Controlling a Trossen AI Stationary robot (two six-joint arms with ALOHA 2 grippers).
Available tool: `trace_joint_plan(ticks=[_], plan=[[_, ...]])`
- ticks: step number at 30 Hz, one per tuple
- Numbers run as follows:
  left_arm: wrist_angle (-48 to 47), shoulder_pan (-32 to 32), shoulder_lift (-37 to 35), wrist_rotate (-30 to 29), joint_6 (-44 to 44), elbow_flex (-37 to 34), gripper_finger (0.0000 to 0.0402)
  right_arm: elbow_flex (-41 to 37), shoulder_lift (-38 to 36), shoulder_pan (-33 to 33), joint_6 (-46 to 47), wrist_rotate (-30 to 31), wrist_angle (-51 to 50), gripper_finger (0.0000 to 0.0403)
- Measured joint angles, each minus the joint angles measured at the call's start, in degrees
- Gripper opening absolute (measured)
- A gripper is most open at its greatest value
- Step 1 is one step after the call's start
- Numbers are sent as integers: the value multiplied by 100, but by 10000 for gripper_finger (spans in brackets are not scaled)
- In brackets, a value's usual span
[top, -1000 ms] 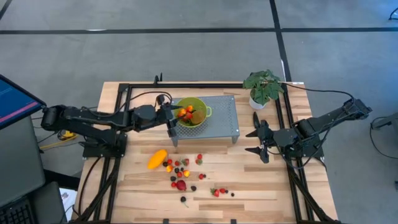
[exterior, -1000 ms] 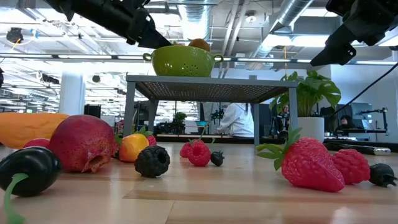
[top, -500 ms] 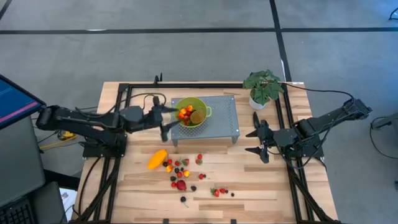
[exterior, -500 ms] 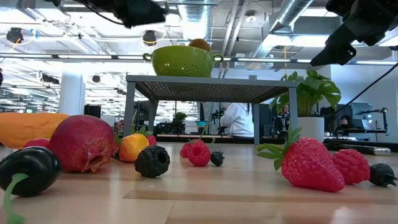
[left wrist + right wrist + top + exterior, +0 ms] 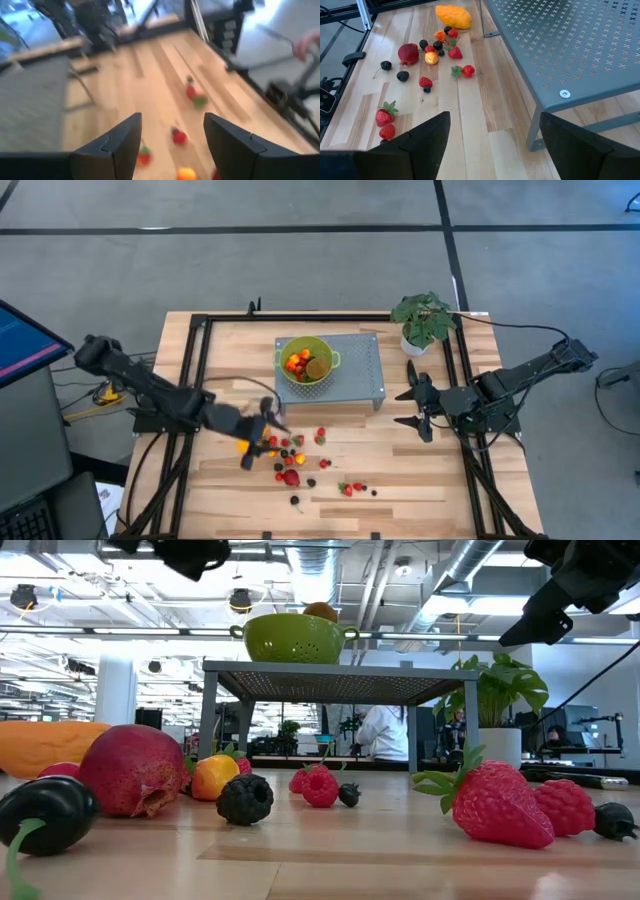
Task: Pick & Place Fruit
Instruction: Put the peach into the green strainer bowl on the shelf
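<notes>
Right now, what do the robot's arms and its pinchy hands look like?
Both arms are dark, nearly black, made of chunky jointed pieces, with thin black cables trailing from them. The left gripper and right gripper each end in two flat, dark fingers that taper toward blunt tips, like a crab claw. I see no stickers or writing on them.

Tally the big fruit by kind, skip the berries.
Long orange-yellow fruit: 1
Red round fruit: 1
Brown-green kiwi-like oval: 1
Total: 3
</notes>
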Motion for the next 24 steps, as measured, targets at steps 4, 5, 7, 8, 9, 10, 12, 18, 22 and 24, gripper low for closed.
trace_joint_plan(ticks=[4,5,7,8,9,10,12,18,22,24], plan=[[3,-426,555,-155,-5,0,210,0,-1,-1,-1,0,0,301],[-16,-492,697,-156,3,0,210,0,-1,-1,-1,2,0,301],[-69,-586,944,-164,3,0,210,0,-1,-2,-2,1,-2,301],[-110,-613,1059,-181,4,0,210,0,0,-1,0,2,0,301],[-162,-639,1172,-253,3,0,210,0,-2,0,0,2,0,301],[-245,-662,1276,-336,7,0,210,0,0,-1,-2,0,-2,301],[-399,-681,1450,-489,2,0,210,0,-2,0,0,0,0,301],[-731,-681,1812,-555,-182,0,210,0,0,0,0,2,-2,301],[-1062,-681,1857,-561,-572,2,210,0,-2,0,-1,2,-1,301],[-1324,-681,1856,-564,-743,2,210,0,-2,-1,0,2,0,301]])
